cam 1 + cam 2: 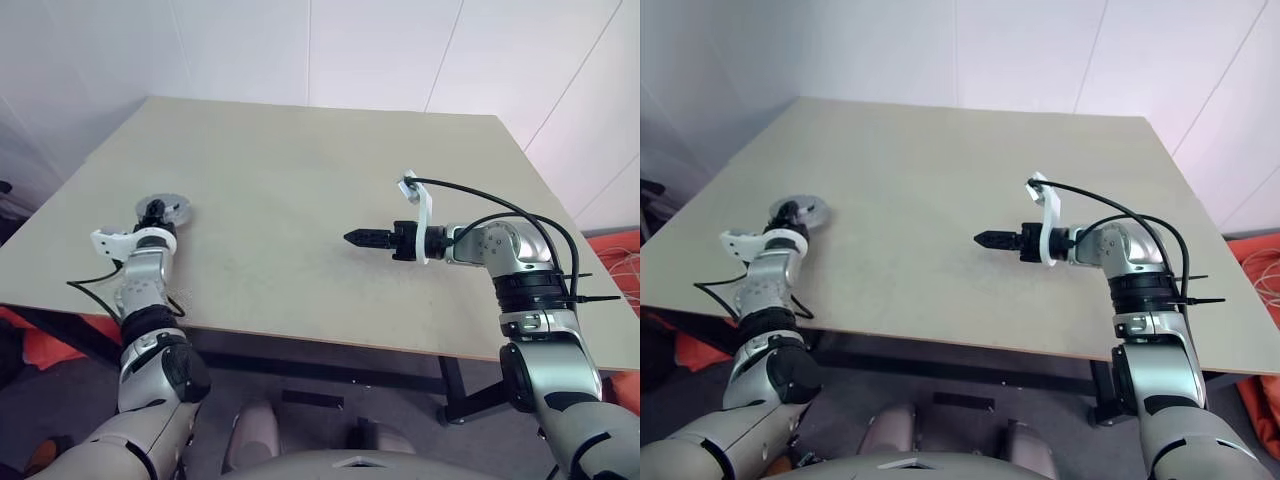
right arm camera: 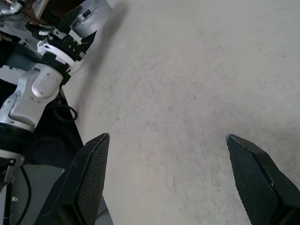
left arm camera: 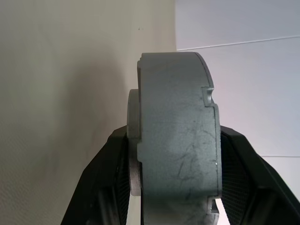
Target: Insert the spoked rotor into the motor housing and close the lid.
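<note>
My left gripper (image 1: 156, 211) is shut on a thick, squat, round grey metal body, the motor housing (image 1: 176, 209), near the table's left edge. In the left wrist view the housing (image 3: 178, 131) stands edge-on, clamped between both black fingers (image 3: 110, 173). I cannot tell whether it rests on the table or hangs just above it. My right gripper (image 1: 352, 238) hovers over the table right of centre, pointing left. Its jaws stand wide open with nothing between them (image 2: 166, 140), and its wrist view also shows the housing (image 2: 91, 14). The spoked rotor and the lid are out of view.
The beige table (image 1: 300, 150) stretches back to a white wall. Its front edge runs just below both arms. A black cable (image 1: 500, 205) loops over the right wrist. Orange material (image 1: 615, 245) lies on the floor at the right.
</note>
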You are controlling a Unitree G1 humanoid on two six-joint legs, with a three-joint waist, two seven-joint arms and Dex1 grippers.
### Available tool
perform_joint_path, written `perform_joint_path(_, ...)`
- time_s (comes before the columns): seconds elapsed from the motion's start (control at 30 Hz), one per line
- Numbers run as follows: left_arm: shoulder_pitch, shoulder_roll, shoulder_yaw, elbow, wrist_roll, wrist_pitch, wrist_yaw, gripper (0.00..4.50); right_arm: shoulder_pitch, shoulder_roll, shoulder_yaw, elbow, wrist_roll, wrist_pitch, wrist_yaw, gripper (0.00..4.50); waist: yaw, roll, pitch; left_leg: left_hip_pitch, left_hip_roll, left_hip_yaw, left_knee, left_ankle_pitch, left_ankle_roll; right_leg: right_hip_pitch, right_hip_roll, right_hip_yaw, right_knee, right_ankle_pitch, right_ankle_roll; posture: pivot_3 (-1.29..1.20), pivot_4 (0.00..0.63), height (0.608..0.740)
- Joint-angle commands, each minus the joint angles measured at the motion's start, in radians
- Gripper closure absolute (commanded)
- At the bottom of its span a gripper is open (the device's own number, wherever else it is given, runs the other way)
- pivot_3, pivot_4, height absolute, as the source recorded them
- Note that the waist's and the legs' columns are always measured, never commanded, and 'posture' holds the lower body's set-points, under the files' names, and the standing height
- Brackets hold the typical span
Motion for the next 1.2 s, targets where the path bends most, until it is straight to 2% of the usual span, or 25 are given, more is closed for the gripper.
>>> perform_joint_path(0.03, -0.054, -0.003, -0.017, -0.070, -0.024, -0.005, 0.028, 2.44, -0.021, 0.000, -0.034, -0.047, 0.022, -0.005, 0.002, 0.00, 0.000, 0.000, 0.000, 0.000, 0.000, 0.000, 0.000, 0.000, 0.000, 0.000, 0.000, 0.000, 0.000, 0.000, 0.000, 0.00, 0.000, 0.740)
perform_joint_path(0.23, -0.070, -0.007, -0.053, -0.063, 0.060, -0.086, 0.125, 2.44, -0.024, 0.002, -0.039, -0.052, 0.025, -0.004, -0.002, 0.00, -0.004, 0.000, 0.000, 0.000, 0.000, -0.001, 0.000, 0.000, 0.000, 0.000, 0.000, 0.000, 0.000, 0.000, 0.000, 0.00, 0.000, 0.740)
perform_joint_path(0.4, -0.059, -0.021, -0.069, -0.093, 0.051, -0.068, 0.121, 2.44, -0.023, 0.007, -0.045, -0.059, 0.026, -0.005, -0.008, 0.00, -0.005, 0.000, 0.000, 0.000, 0.000, -0.003, 0.000, 0.000, 0.000, 0.000, 0.000, -0.001, 0.000, 0.000, 0.000, 0.00, 0.000, 0.740)
perform_joint_path(0.63, -0.044, -0.028, -0.085, -0.109, 0.049, -0.014, 0.173, 0.17, -0.020, 0.011, -0.050, -0.063, 0.019, -0.010, -0.013, 0.00, -0.003, 0.000, 0.000, 0.000, -0.001, -0.004, 0.001, 0.000, 0.000, 0.001, -0.001, -0.001, 0.000, 0.000, 0.000, 0.00, 0.000, 0.740)
perform_joint_path(0.67, -0.036, -0.036, -0.086, -0.124, 0.046, -0.002, 0.195, 0.01, -0.019, 0.011, -0.051, -0.064, 0.018, -0.010, -0.014, 0.00, -0.003, 0.000, 0.000, 0.000, -0.001, -0.004, 0.001, 0.000, 0.000, 0.001, -0.001, -0.001, 0.000, 0.000, 0.001, 0.00, 0.000, 0.740)
perform_joint_path(0.93, 0.096, -0.174, -0.119, -0.426, -0.036, 0.125, 0.431, 0.01, -0.017, 0.005, -0.049, -0.072, 0.018, -0.007, -0.015, 0.00, -0.010, 0.000, 0.000, 0.000, -0.002, -0.012, 0.002, 0.000, 0.000, 0.002, -0.001, -0.002, 0.000, 0.001, 0.001, 0.00, 0.000, 0.740)
perform_joint_path(1.2, 0.247, -0.281, -0.225, -0.699, -0.087, 0.239, 0.686, 0.01, -0.022, 0.005, -0.036, -0.062, 0.008, -0.018, -0.007, 0.00, -0.013, 0.000, 0.000, 0.003, -0.002, -0.013, 0.004, 0.000, 0.000, 0.009, -0.001, -0.003, 0.000, -0.001, -0.002, 0.00, 0.000, 0.740)
